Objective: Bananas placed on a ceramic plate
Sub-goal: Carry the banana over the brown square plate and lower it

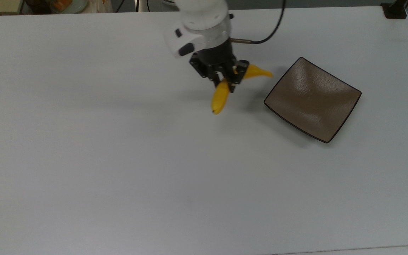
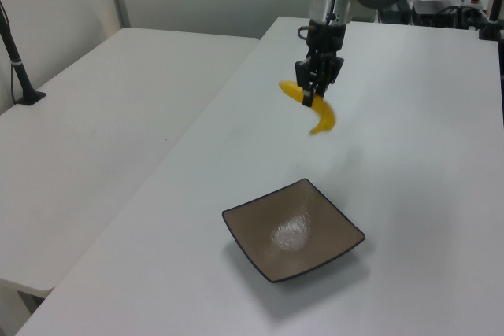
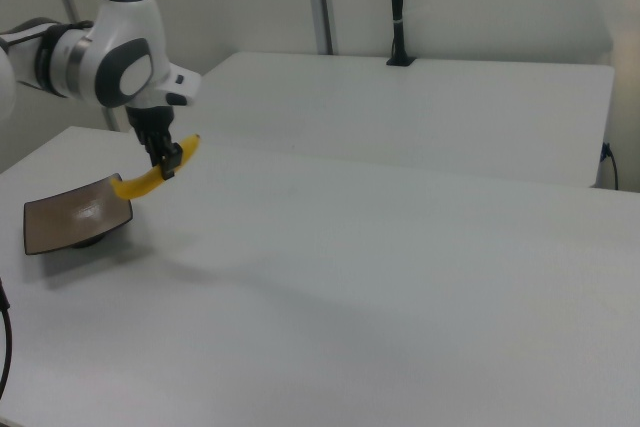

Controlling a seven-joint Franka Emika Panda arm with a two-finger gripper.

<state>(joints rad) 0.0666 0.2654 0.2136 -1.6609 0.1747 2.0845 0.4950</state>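
A bright yellow curved banana (image 1: pixel 220 97) hangs in the air, held near its middle by my gripper (image 1: pixel 229 82), which is shut on it. It hangs above the white table, just left of the ceramic plate (image 1: pixel 312 99) in the top view. The plate is square and brown with a thin black rim, and nothing lies on it. In the left view the banana (image 2: pixel 320 116) hangs under the gripper (image 2: pixel 312 97), farther back than the plate (image 2: pixel 293 230). In the right view the banana (image 3: pixel 150 179) hangs close to the plate's (image 3: pixel 70 219) right edge, held by the gripper (image 3: pixel 168 163).
The white table (image 1: pixel 154 170) stretches wide in front of and left of the plate. A second white table (image 2: pixel 87 131) stands beside it. A black post (image 1: pixel 395 10) sits at the far right corner in the top view. My cable (image 1: pixel 271 30) loops behind the wrist.
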